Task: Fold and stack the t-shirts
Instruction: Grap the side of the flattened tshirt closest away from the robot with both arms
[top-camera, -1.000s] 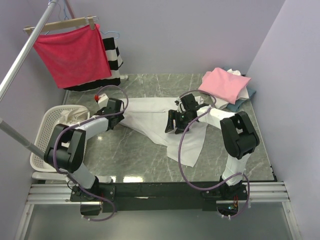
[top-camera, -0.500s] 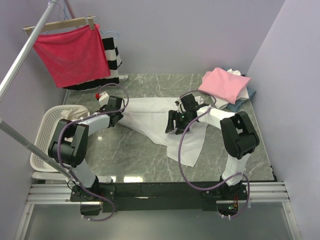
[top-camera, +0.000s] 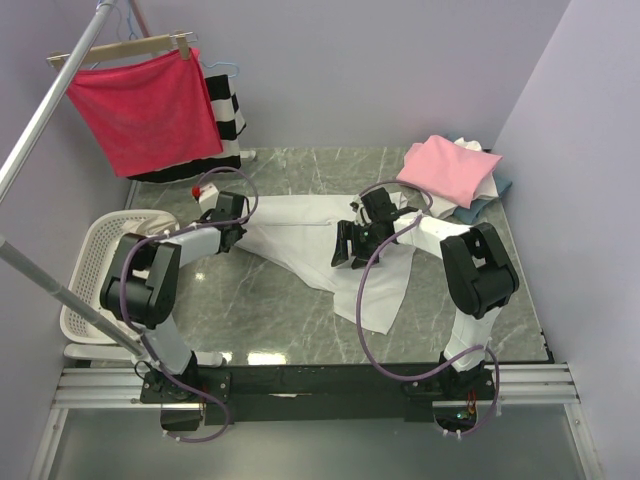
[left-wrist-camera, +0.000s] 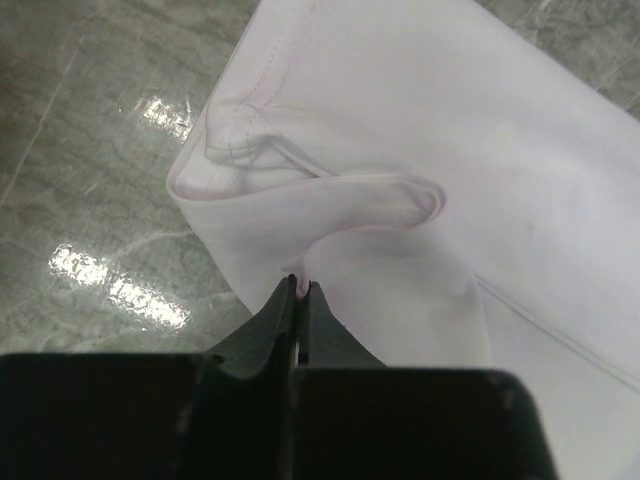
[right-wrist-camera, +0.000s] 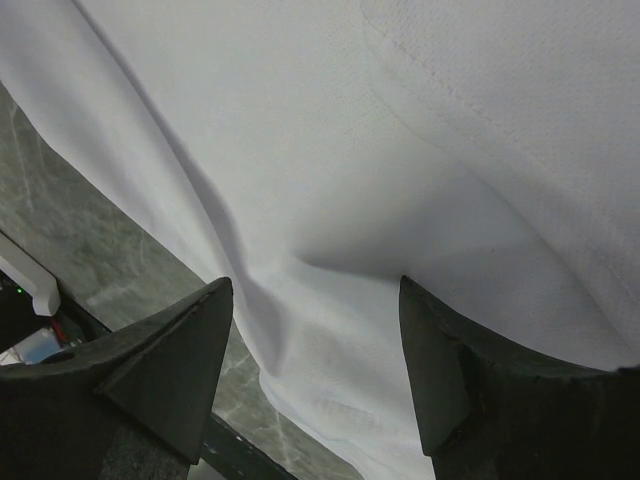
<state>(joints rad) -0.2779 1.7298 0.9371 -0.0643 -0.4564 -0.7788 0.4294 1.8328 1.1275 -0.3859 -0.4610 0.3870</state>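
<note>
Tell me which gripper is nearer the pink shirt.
Right. The right gripper is open over the white shirt, to the near left of the pink shirt; the left gripper sits farther left, at the white shirt's left edge.

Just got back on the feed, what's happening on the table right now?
Both arms are working on the white t-shirt spread across the table. The left gripper is shut, seemingly pinching a bunched edge of it. The right gripper hangs open just over the cloth nearer the middle. The shirt is only partly folded. A pink t-shirt tops a small pile at the far right corner.
</note>
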